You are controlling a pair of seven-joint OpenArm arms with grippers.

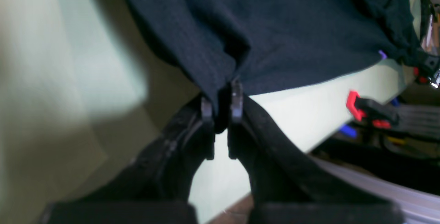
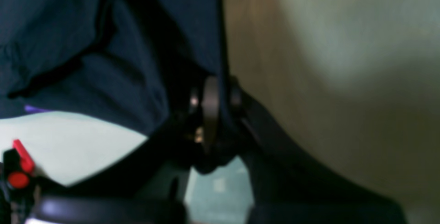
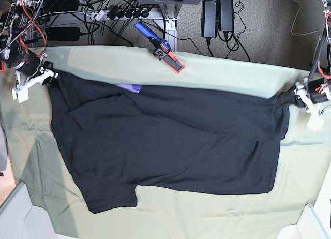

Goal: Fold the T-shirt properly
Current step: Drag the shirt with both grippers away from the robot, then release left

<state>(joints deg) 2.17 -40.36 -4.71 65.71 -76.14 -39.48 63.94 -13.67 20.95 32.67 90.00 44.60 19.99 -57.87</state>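
Note:
The black T-shirt (image 3: 170,140) lies spread across the pale green table cloth (image 3: 232,73), plain side up, stretched along its far edge between my two grippers. A sliver of purple print (image 3: 129,87) peeks out under that edge. At the table's right side, my left gripper (image 3: 289,98) is shut on a bunched corner of the T-shirt (image 1: 275,28); the left wrist view shows cloth pinched in that gripper (image 1: 221,103). At the far left my right gripper (image 3: 49,76) is shut on the other corner, where the right wrist view shows the fabric (image 2: 86,45) clamped in this gripper (image 2: 221,97).
A red-and-black clamp with a blue handle (image 3: 163,50) grips the table's far edge; it also shows as the clamp (image 1: 357,105) and, in the right wrist view, the clamp (image 2: 19,169). Cables and power bricks (image 3: 217,11) lie on the floor behind. White table corners (image 3: 310,223) sit at the front.

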